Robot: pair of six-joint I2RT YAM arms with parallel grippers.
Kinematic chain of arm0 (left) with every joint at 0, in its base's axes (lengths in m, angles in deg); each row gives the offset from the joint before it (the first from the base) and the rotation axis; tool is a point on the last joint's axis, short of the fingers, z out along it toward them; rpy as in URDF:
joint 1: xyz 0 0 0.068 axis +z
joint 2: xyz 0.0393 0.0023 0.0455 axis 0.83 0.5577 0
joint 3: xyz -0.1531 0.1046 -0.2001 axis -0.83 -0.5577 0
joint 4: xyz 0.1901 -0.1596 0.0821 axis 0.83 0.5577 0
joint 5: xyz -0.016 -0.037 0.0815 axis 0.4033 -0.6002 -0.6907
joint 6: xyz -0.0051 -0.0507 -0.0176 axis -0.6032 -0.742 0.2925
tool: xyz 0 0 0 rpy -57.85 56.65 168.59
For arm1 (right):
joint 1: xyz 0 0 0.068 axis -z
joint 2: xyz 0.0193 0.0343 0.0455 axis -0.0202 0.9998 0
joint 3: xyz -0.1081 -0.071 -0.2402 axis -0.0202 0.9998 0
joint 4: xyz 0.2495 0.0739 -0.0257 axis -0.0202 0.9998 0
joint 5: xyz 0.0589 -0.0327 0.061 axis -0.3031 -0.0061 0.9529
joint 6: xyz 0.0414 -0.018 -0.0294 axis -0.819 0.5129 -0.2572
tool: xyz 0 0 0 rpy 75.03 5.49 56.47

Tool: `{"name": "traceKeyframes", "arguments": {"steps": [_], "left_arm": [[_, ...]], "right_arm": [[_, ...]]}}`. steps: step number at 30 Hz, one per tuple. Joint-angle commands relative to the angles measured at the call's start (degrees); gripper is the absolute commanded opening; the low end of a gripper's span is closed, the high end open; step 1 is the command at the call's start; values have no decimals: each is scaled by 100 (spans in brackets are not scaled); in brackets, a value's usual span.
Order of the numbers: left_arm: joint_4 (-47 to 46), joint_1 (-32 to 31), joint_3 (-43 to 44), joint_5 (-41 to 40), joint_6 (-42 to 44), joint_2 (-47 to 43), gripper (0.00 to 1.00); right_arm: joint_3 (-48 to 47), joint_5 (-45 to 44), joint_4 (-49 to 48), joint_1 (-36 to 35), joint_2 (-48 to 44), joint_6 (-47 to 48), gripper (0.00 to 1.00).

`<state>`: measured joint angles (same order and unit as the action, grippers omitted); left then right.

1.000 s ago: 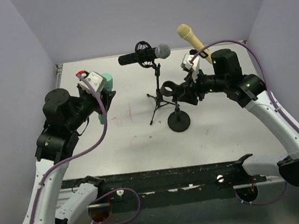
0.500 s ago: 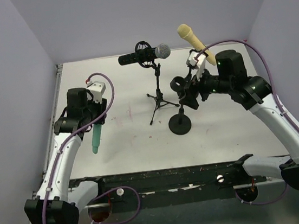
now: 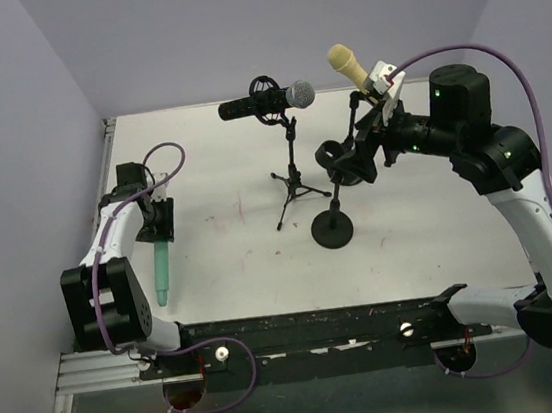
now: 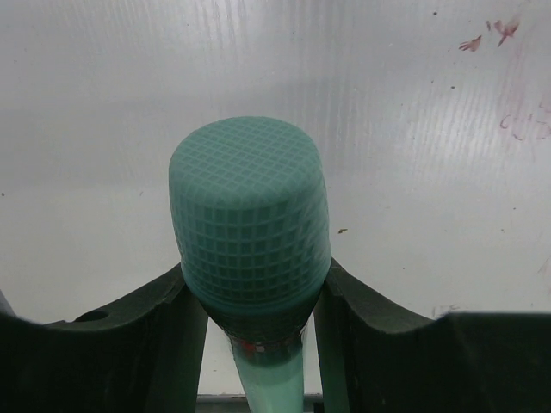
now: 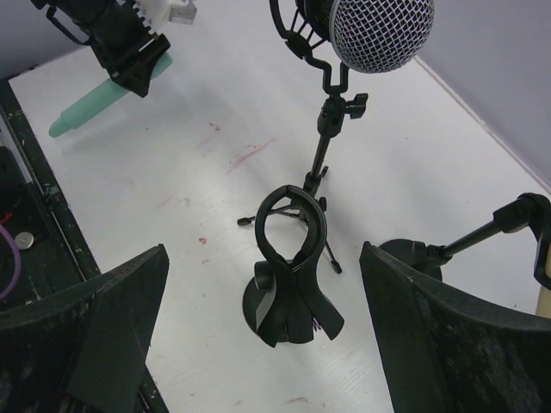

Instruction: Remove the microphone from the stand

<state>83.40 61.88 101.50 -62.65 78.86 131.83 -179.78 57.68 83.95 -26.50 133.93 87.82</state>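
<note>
Fingers [image 4: 168, 344] of the left gripper [image 4: 256, 288] are clamped on the green microphone [image 4: 250, 215], pinching it just under its gridded foam head, one black pad on each side. Seen from above, its handle sticks out of that hand toward the near edge of the white table [image 3: 254, 270]; I cannot tell whether the tip touches the surface. So the green microphone is in the left hand, well apart from the round-based stand [image 3: 331, 228] it belongs to. Over there, the right gripper [image 5: 265, 256] hangs with its two fingers spread wide. The stand's black clip [image 5: 291, 249] sits in the gap between them and a little beyond the tips. The clip holds nothing and touches neither finger. Past the right hand, further out from the fingertips, a black microphone [image 5: 379, 30] with a silver mesh head lies level in the mount of a small tripod [image 5: 320, 172], whose legs stand on the table just behind the clip. To the outer side of the right hand, close to the wrist, a yellow microphone [image 3: 347, 62] juts up at a slant from another stand, its foam head above the arm. From the right wrist, the left hand and its green handle show far off toward the upper left, across a stretch of table marked with a few reddish scuffs.
</note>
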Motion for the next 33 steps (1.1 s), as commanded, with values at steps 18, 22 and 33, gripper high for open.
{"name": "traceKeyframes", "arguments": {"steps": [18,22,33], "left_arm": [[-322,151,-357,-68,105,263,99],[-207,151,-357,20,97,-88,99],[-374,151,-410,328,-52,-994,99]], "right_arm": [[-473,-58,542,6,312,127,100],[-360,222,752,-3,303,477,100],[-77,13,446,-3,654,821,96]]}}
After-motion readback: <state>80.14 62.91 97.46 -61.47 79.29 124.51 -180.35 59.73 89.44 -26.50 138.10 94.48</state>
